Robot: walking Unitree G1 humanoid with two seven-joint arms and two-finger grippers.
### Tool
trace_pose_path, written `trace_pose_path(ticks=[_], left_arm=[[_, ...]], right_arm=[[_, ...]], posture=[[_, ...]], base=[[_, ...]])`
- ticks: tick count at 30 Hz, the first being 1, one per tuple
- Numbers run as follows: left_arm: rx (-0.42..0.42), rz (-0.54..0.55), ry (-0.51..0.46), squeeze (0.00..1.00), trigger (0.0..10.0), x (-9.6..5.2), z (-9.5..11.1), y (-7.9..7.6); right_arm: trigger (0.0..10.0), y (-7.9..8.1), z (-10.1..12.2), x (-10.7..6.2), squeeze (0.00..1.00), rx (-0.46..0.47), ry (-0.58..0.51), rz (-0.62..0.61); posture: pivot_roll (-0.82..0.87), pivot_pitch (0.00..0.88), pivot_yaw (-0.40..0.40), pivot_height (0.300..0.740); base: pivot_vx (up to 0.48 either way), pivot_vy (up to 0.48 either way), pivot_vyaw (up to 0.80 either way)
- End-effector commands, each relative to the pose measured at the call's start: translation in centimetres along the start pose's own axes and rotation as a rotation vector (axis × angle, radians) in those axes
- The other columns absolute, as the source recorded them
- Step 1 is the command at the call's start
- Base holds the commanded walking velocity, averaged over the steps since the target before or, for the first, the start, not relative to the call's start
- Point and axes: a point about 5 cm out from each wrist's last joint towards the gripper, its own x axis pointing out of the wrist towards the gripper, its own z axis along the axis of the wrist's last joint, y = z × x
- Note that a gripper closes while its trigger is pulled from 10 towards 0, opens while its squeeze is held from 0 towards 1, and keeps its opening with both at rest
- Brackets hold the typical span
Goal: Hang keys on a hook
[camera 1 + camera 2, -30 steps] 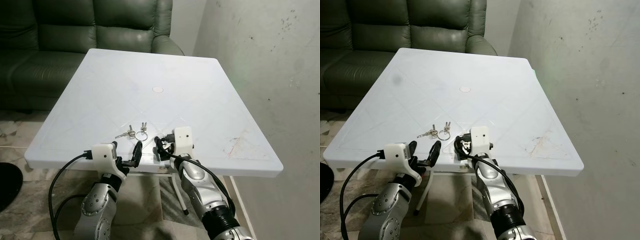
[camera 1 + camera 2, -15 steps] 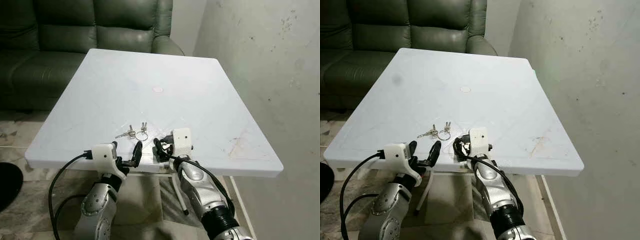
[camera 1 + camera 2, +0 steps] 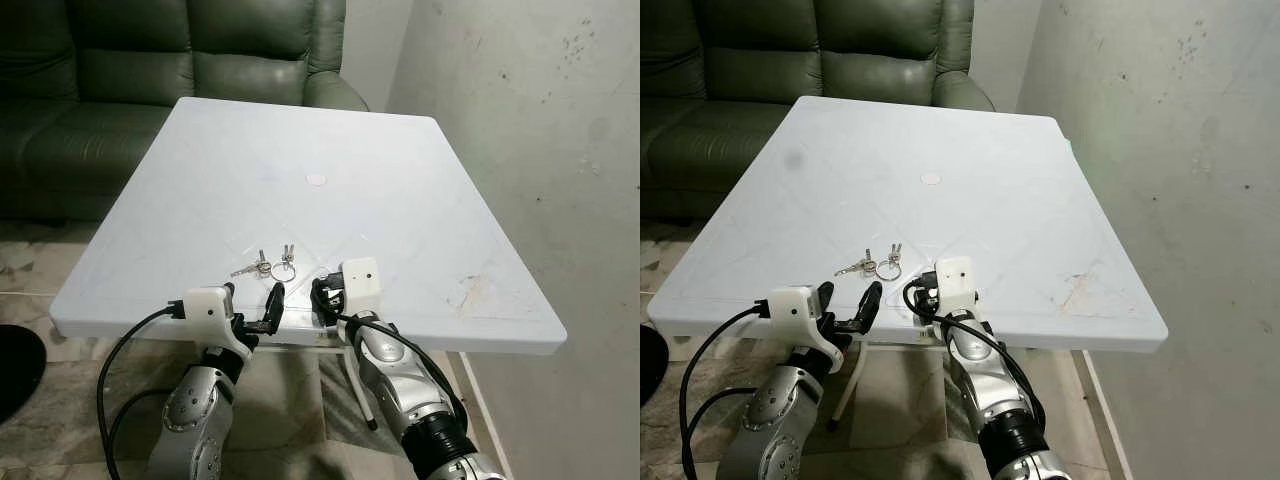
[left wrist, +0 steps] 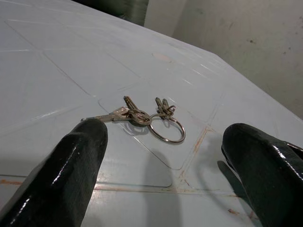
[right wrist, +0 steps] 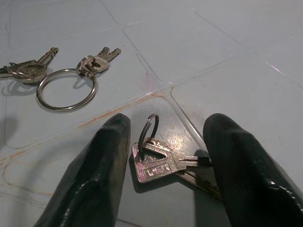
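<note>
A dark green leather sofa (image 3: 150, 60) is standing behind a white plastic table (image 3: 400, 190), and a pale scuffed wall (image 3: 540, 120) is running along the table's right side. The table is taking up most of the head views, with a small round plug (image 3: 316, 180) sitting at its centre and rusty smears near its front right corner.

Both silver arms are reaching up from below toward the table's near edge. The left gripper (image 3: 272, 305) is hovering at that edge, its two black fingers (image 4: 71, 161) spread wide apart and holding nothing; in its wrist view they are framing the bunch from either side without touching it.

The right gripper (image 5: 163, 156) is sitting low over the tabletop just beside the left one, a little farther in from the edge. Its fingers (image 5: 99, 165) are parted, one on each side of a small set of keys (image 5: 163, 163) lying flat on the table with a little ring standing up at one end. The pads are lying close to these keys but a gap is showing on the left side, so nothing is being pinched.

A second, larger key bunch (image 3: 268, 266) is lying just beyond both grippers, a big ring (image 5: 66, 90) joining two small clusters of keys, all flat on the table and apart from every finger.
</note>
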Motion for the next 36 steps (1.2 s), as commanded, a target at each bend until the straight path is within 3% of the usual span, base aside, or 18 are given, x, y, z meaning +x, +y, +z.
trace_pose_path(ticks=[1,36], left_arm=[[-0.003,-0.012,-0.008,0.00,10.0,0.16,0.27,-0.64],[-0.004,-0.006,-0.012,0.00,10.0,0.38,0.46,-0.44]], right_arm=[[0.0,2.10,0.85,0.28,0.00,0.037,-0.014,0.043],[0.0,2.23,0.85,0.20,0.00,0.040,-0.020,0.046]], posture=[[0.07,0.016,-0.109,0.740],[0.07,0.015,-0.108,0.740]], base=[[0.000,0.000,0.00],[0.000,0.000,0.00]])
